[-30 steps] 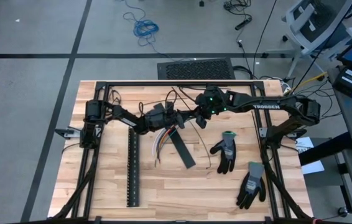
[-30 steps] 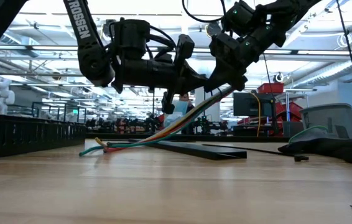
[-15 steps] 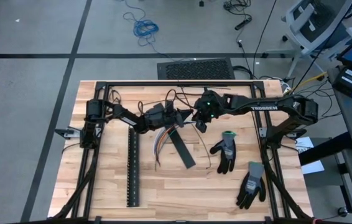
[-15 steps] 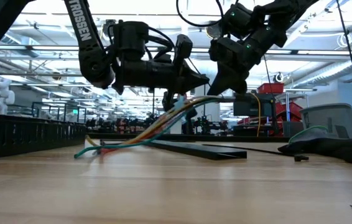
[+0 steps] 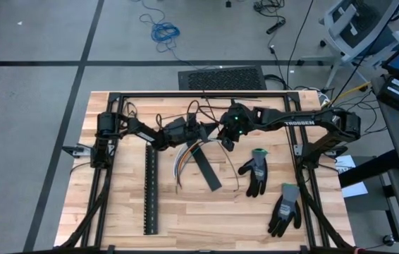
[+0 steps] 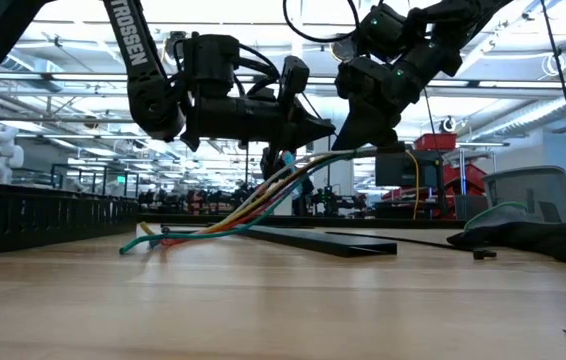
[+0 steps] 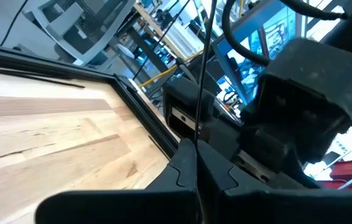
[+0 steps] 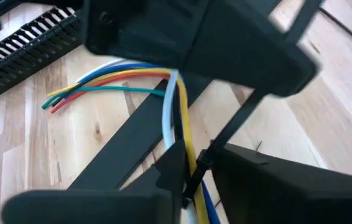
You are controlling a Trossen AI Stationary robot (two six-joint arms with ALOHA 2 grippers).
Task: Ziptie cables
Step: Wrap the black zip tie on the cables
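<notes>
While the cables (image 6: 253, 205) slope up off the wooden surface (image 5: 185, 212), the left tool (image 6: 308, 128) is shut near their raised end; beside it, the right tool (image 8: 191, 171) pinches a black ziptie (image 8: 238, 124) around them.

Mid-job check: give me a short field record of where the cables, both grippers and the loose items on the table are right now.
cables: bundle raised at one end between the grippers, far ends resting on the table
left gripper: shut, at the raised end
right gripper: at the raised end, cables and a black zip tie between its fingers
slotted strip: lying flat, left of the bundle
gloves: two, on the right
</notes>
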